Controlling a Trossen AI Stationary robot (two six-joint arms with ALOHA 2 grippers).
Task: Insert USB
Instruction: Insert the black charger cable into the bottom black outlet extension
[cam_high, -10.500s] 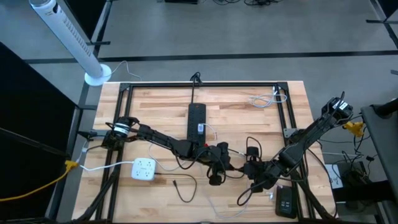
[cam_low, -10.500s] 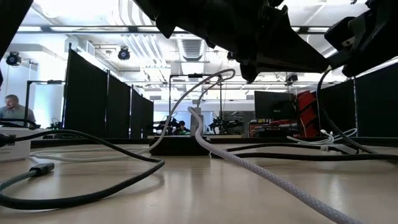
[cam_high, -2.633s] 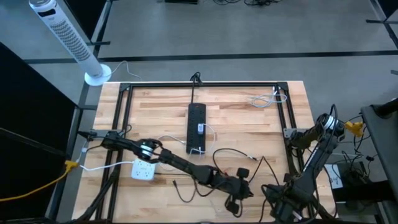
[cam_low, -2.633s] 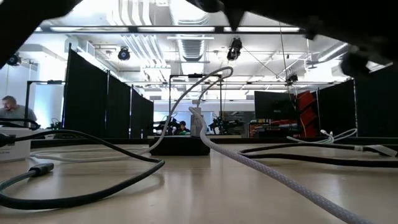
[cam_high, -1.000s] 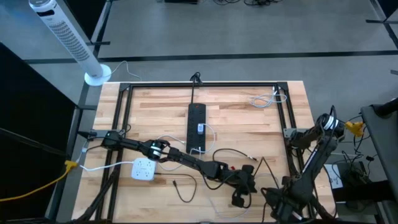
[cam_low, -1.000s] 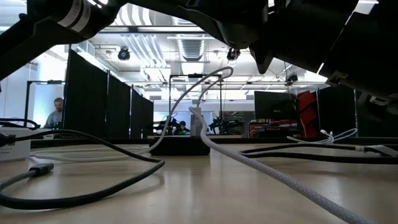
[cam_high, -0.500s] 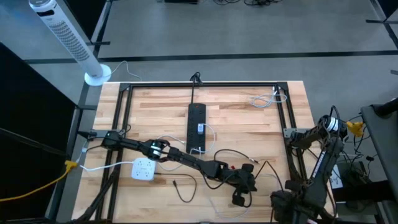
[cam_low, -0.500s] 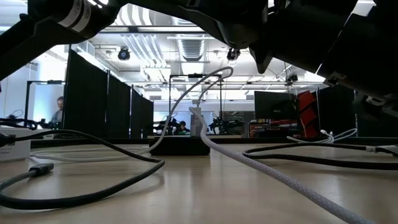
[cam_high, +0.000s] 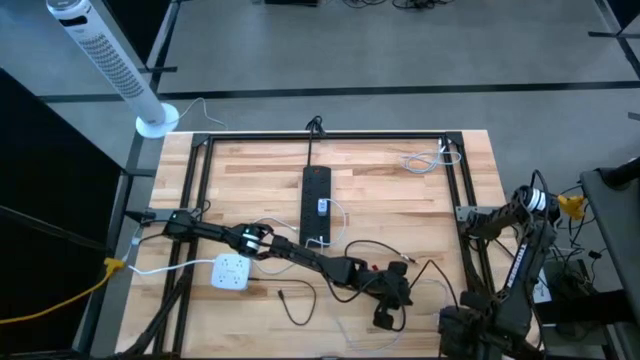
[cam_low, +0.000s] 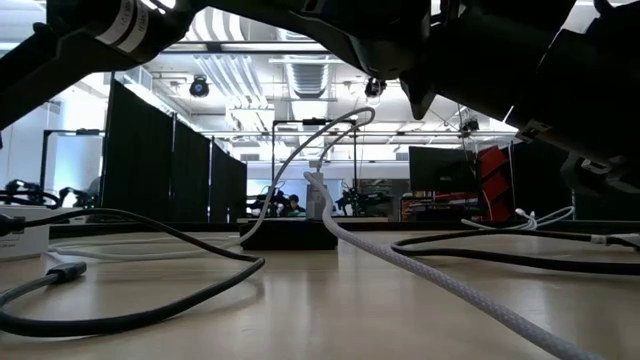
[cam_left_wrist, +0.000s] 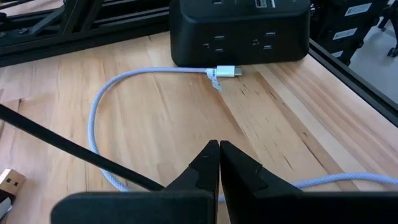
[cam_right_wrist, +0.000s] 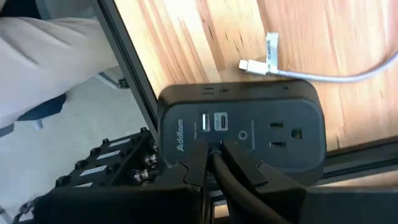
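On the front face of a black power cube, white upright lettering reads "Addtam". Just beside the brand name are two USB ports side by side, then a small ring-shaped button, then a three-hole mains socket. The cube stands at the edge of a pale wooden table, against the table's black metal rail.

The right gripper points straight at this face. Its two dark fingers are pressed together on a thick dark cable. The cable's end reaches the face just below the two USB ports, not in either port. Whether it touches the plastic cannot be told.

Beside the cube, a white braided cable lies on the wood. Its small white plug lies loose close to the cube, plugged into nothing.

The left gripper faces an adjoining side of the cube, which carries several mains sockets. It is a little way back from the cube, above the wood. Its jaws are fully together and hold nothing. The white cable's plug lies between this gripper and the cube, just short of the sockets. A thin black cable crosses the wood near this gripper's fingers.

Farther from the cube, near the table's middle, lies a long black power strip. Beyond that, toward the left arm's base, sits a small white charger block. No writing on either can be read.
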